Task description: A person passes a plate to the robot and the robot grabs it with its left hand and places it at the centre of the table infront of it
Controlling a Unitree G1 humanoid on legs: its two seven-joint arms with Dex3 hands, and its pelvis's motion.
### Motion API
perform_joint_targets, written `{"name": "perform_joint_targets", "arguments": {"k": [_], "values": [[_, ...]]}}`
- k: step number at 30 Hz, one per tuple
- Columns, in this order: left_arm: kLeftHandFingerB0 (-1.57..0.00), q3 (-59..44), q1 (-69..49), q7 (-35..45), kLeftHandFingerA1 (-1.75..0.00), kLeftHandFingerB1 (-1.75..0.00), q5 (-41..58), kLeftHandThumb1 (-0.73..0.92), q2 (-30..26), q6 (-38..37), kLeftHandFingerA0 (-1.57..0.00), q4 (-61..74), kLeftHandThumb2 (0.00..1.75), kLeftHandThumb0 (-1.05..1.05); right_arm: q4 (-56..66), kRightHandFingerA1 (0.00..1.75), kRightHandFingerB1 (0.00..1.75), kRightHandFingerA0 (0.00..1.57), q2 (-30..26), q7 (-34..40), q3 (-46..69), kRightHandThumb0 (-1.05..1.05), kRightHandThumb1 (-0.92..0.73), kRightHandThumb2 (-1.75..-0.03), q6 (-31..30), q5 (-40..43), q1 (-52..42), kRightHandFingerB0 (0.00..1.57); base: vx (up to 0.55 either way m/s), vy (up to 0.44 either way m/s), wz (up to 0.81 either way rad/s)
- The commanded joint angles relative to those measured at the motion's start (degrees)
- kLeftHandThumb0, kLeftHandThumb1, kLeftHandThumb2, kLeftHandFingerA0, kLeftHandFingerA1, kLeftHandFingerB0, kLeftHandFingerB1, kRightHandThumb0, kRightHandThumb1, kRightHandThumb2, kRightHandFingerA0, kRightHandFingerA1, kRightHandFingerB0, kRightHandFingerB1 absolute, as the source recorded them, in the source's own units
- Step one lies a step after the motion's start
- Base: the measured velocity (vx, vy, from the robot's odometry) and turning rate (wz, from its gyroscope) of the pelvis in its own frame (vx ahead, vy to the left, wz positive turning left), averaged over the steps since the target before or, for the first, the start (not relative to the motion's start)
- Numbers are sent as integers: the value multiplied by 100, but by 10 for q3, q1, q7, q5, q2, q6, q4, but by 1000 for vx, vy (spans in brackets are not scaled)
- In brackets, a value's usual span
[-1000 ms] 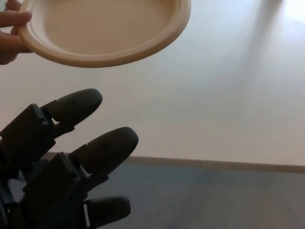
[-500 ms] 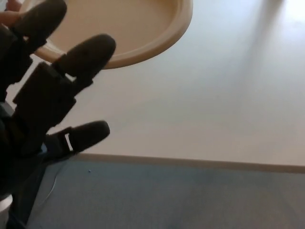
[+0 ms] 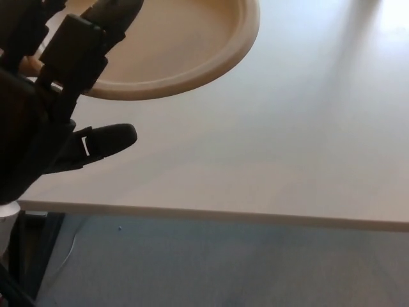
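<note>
Raised since a moment ago, left hand [image 3: 48,96] now overlaps plate [image 3: 185,45] | fingers spread, grip not closed | table [image 3: 287,141] beneath

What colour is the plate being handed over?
The plate is a plain pale cream or beige, with no pattern, as seen in the head view.

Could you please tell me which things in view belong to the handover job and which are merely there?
Job: plate; left hand, open beside it; person's fingers at its rim; table.
Merely there: grey floor.
</note>
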State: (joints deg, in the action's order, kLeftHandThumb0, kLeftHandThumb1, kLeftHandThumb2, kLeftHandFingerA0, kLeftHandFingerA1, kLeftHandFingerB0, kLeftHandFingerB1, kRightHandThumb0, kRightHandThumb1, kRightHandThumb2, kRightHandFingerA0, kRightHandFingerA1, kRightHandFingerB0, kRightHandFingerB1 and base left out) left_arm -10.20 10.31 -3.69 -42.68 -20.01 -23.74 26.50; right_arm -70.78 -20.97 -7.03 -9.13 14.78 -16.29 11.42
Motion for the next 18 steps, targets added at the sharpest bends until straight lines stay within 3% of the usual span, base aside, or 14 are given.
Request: {"name": "perform_joint_targets", "arguments": {"k": [1, 3, 4, 7, 8, 10, 11, 12, 13, 18], "values": [[-3, 20, 22, 50, -21, -27, -47, 47, -16, 74, -8, -11, 83, -75, 0, 58, 44, 33, -14, -8, 6, -72, -81, -64, -3, 5, 4, 29, 0, 0, 0], [-2, 27, 31, 54, -22, -25, -67, 47, -21, 85, -8, -15, 84, -74, 0, 57, 44, 33, -14, -5, 4, -73, -81, -64, -4, 0, 4, 29, 0, 0, 0], [-5, 36, 44, 68, -26, -28, -74, 55, -21, 99, -7, -18, 57, -74, 1, 56, 44, 32, -14, -5, 4, -72, -81, -64, -5, 0, 4, 30, 0, 0, 0], [-7, 54, 73, 83, -26, -28, -86, 54, -26, 118, -8, -36, 57, -72, -1, 55, 43, 31, -14, -5, 2, -73, -81, -64, -8, -3, 5, 29, 0, 0, 0], [0, 57, 80, 86, -24, -30, -91, 44, -28, 124, -8, -41, 82, -71, 1, 56, 44, 32, -14, -8, 6, -70, -79, -65, -4, 2, 5, 29, 0, 0, 0], [-2, 70, 100, 94, -22, -22, -110, 49, -34, 138, -9, -53, 83, -79, 1, 57, 43, 32, -14, -9, 7, -71, -80, -64, -4, 2, 6, 30, 0, 0, 0], [-3, 77, 112, 96, -27, -27, -118, 55, -37, 144, -8, -63, 59, -73, 1, 57, 43, 33, -14, -9, 6, -72, -78, -64, -5, 1, 7, 29, 0, 0, 0], [-3, 81, 121, 93, -27, -27, -120, 55, -41, 146, -8, -71, 59, -73, 1, 57, 43, 33, -15, -8, 6, -72, -78, -64, -5, 0, 8, 29, 0, 0, 0], [-5, 88, 132, 89, -34, -33, -129, 46, -41, 151, -10, -81, 80, -76, 1, 55, 42, 32, -14, -8, 5, -72, -78, -65, -6, -1, 8, 28, 0, 0, 0], [-3, 127, 197, 85, -40, -31, -163, 48, -39, 174, -13, -133, 81, -75, 4, 53, 42, 30, -16, -9, 7, -70, -80, -64, -8, 1, 12, 30, 0, 0, 0]]}}
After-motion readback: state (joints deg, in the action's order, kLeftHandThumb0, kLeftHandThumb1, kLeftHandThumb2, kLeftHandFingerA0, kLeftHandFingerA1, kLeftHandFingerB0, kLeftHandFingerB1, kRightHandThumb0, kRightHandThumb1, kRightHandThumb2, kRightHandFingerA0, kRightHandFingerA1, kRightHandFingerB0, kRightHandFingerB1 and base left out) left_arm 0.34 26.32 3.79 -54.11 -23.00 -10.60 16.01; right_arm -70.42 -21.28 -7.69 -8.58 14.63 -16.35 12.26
